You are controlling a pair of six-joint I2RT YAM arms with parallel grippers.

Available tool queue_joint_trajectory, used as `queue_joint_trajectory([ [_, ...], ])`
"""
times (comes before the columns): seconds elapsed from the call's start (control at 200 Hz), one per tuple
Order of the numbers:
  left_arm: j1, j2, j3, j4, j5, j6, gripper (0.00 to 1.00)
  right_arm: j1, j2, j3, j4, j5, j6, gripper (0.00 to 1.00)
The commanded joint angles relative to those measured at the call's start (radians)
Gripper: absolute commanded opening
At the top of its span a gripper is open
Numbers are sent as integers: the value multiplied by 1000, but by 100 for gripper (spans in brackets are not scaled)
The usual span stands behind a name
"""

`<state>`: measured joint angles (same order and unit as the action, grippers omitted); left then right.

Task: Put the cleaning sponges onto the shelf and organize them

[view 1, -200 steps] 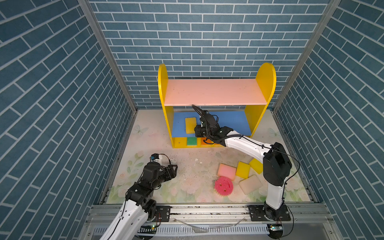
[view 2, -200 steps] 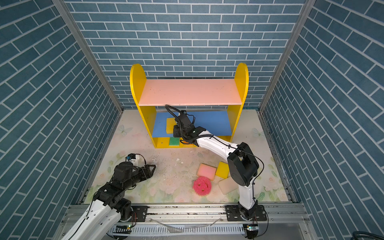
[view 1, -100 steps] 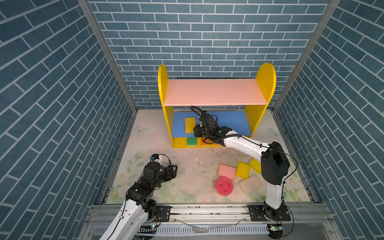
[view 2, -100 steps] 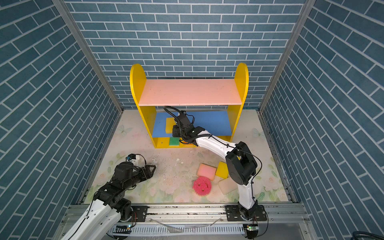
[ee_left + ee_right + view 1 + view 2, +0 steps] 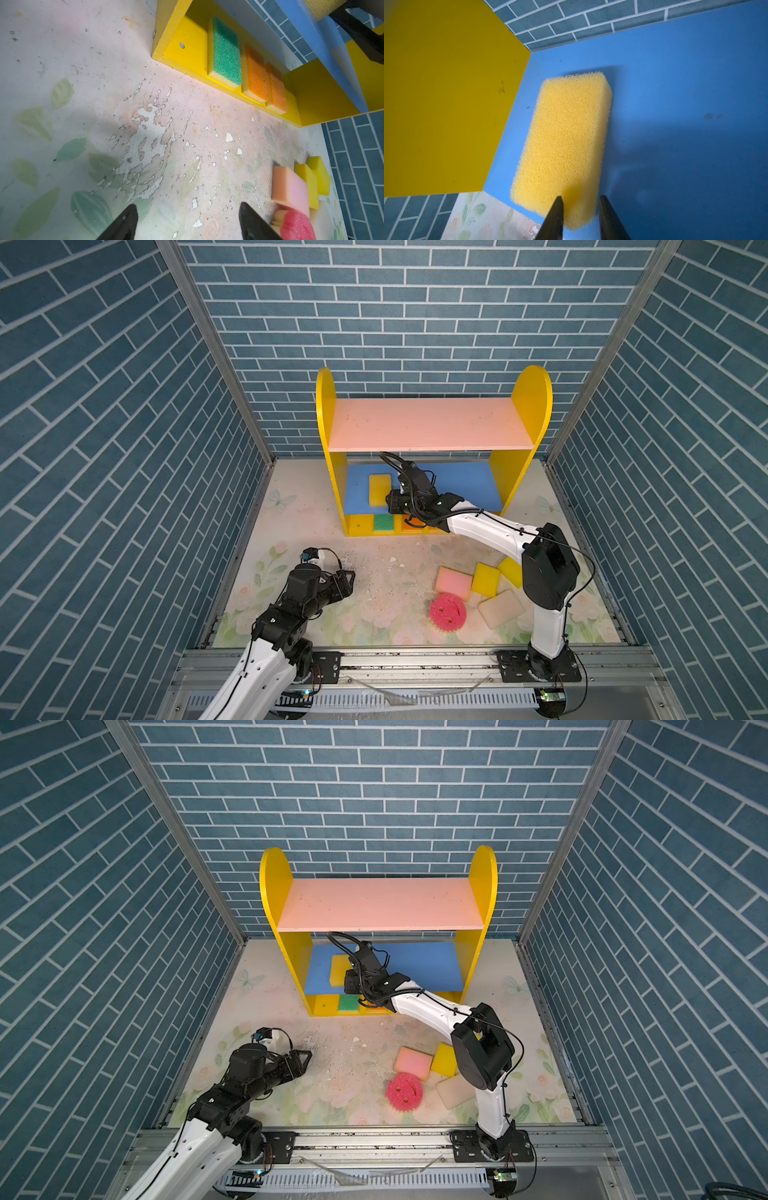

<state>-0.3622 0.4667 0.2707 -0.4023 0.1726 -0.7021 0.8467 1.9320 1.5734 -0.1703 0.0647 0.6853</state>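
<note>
The shelf (image 5: 428,423) (image 5: 378,903) stands at the back. A yellow sponge (image 5: 379,489) (image 5: 566,135) lies on its blue middle board near the left side panel, its near end over the board's front edge. My right gripper (image 5: 579,205) (image 5: 351,984) is part open, its fingers at that near end. A green sponge (image 5: 225,52) and two orange sponges (image 5: 255,76) lie side by side on the yellow base. My left gripper (image 5: 188,214) (image 5: 347,578) hangs open over bare floor at the front left, holding nothing.
At the front right of the floor lie a pink rectangular sponge (image 5: 454,581), two yellow ones (image 5: 486,578), a cream one (image 5: 500,608) and a round pink smiley sponge (image 5: 447,610), close to the right arm's base. The floor mat (image 5: 145,135) is worn and flaking. Brick walls enclose three sides.
The right wrist has shifted slightly at the shelf's front edge; the yellow sponge stays in place on the blue board. The left arm has not moved.
</note>
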Motion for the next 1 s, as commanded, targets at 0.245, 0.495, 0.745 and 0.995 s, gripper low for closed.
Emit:
queue_joint_trajectory([
  [0.245, 1, -5, 5, 1, -7, 9, 78, -8, -12, -15, 5, -7, 43, 30],
  [0.495, 1, -5, 12, 0, -9, 12, 78, -6, -69, -48, 4, 3, 43, 33],
  [0.745, 0, 2, 27, 5, -2, 14, 78, -1, -171, -123, -6, 31, 44, 35],
  [0.995, 2, 10, 58, -17, 7, 29, 78, 9, -147, -101, 6, 16, 54, 11],
])
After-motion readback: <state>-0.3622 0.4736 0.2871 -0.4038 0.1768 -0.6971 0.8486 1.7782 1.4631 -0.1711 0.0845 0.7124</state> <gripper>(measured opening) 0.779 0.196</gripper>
